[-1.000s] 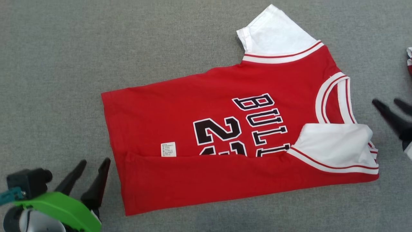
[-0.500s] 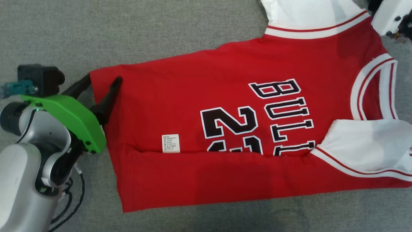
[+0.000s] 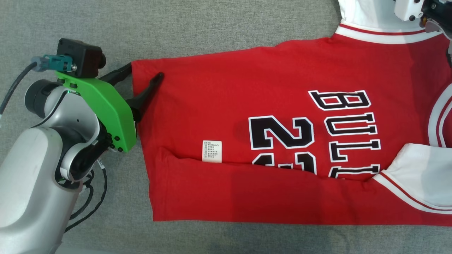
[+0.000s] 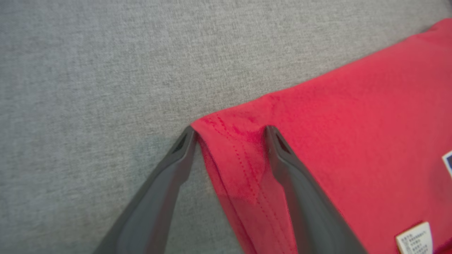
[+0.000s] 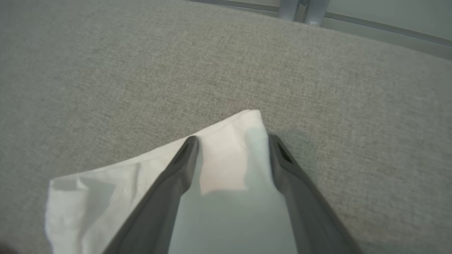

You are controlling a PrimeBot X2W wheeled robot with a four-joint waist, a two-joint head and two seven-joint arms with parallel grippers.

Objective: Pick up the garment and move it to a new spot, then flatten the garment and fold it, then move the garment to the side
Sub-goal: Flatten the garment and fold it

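Left gripper [image 4: 230, 128] at nine o'clock, right gripper [image 5: 232, 137] at one o'clock (both jaws open, astride garment [image 3: 268, 88] corners): advise pinching squarely before lifting.

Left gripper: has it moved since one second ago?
Yes. Against the jersey, the left gripper went from beside the hem to its far corner, now straddling it.

Camera's swung, so the whole view slides sideways. The left gripper [image 3: 144, 70] has come down from over the grey surface [image 3: 212, 31] to the jersey [image 3: 247, 91]'s hem corner [image 4: 219, 123], fingers [image 4: 282, 162] spread either side of it — and the right gripper [image 5: 232, 138] has gone from beside the neckline [image 3: 432, 120] to the white sleeve [image 5: 106, 187].
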